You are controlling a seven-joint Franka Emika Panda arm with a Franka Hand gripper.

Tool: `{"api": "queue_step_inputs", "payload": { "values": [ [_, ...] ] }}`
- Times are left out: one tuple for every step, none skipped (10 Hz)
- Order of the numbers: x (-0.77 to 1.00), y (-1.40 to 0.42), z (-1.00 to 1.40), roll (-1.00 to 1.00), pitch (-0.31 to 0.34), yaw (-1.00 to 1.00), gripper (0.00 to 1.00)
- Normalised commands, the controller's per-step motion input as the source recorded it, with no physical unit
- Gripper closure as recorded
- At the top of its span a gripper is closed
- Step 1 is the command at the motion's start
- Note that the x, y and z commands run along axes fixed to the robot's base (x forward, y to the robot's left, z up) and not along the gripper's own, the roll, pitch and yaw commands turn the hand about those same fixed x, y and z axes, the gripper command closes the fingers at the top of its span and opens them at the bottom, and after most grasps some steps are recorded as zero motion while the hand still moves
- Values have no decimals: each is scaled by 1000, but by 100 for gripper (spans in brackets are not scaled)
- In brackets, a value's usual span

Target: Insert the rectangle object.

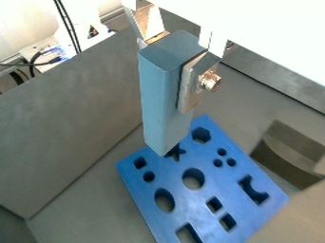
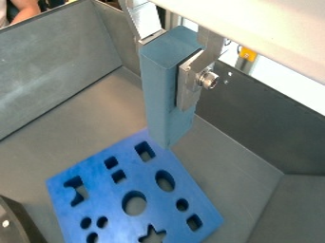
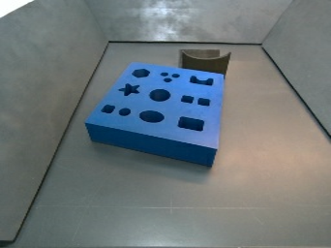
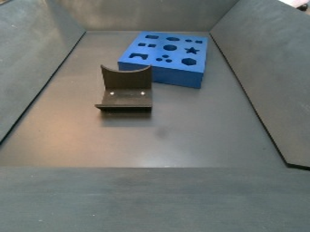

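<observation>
seen in both wrist views only: the gripper (image 1: 174,76), raised well above the floor and absent from both side views, closed around the rectangle object (image 1: 165,100), a pale blue bar hanging upright between the fingers (image 1: 193,85), lower end clear of the blue board (image 1: 203,185) beneath it. from left to right in a side view: bare grey floor (image 3: 142,199) along the left wall, then the blue board (image 3: 158,108) towards the far middle of the worktop, then a small dark block with a curved top (image 3: 202,60) against the far wall, just beside the board's far right corner. to do the step well, judged from here: keep the bar plumb, square its end to the rectangular hole (image 3: 192,123) near the board's near right edge rather than to the smaller square ones, centre above the opening before lowering, descend slowly, ease off the grip only once the end sits within the walls; likely trouble a corner catching on the rim or the board shifting, since nothing visibly pins it. counted: one bar, one board, one dark block, one gripper with two silver fingers; in the board roughly thirteen shaped holes, among them one star (image 3: 130,88), several round ones, a few square and rectangular; exact tally hard to fix at this size.
</observation>
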Motion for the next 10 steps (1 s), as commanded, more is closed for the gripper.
{"api": "queue_step_inputs", "payload": {
  "values": [
    [284,-99,94,156,173,-4,100],
    [171,-69,77,134,132,5,100],
    [0,-46,0,13,0,-1000,100],
    [0,-46,0,14,0,-1000,100],
    [0,-40,0,13,0,-1000,100],
    [0,-43,0,13,0,-1000,100],
    [0,-43,0,11,0,-1000,100],
    [0,-43,0,11,0,-1000,100],
    [54,-37,-34,26,-19,-963,100],
    [206,-60,-203,93,-43,-851,100]
  ]
}}
